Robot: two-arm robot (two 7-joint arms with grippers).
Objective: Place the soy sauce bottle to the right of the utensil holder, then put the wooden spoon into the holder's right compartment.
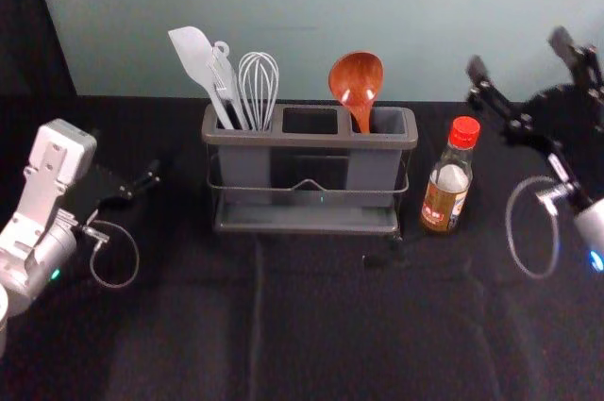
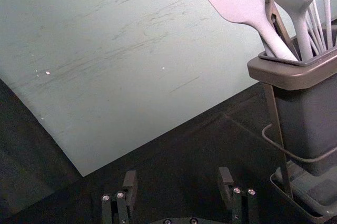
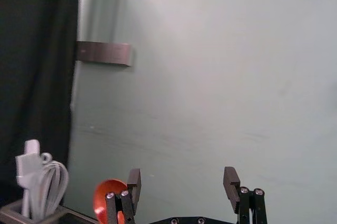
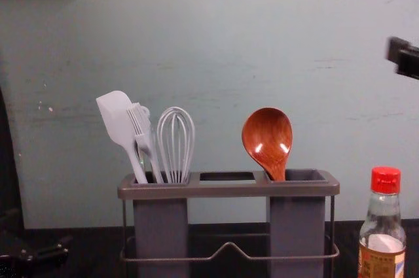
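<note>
Right gripper [image 1: 520, 57] near soy bottle [image 1: 451, 177], label [image 4: 378, 263] illegible

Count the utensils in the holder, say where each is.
4 I can tell apart: spatula, brush and whisk in the left compartment; spoon in the right compartment. A ringed piece behind the brush may be a fifth, partly hidden.

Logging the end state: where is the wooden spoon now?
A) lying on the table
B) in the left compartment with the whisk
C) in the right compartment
C: the spoon stands in the holder's right compartment, apart from the whisk in the left one.
</note>
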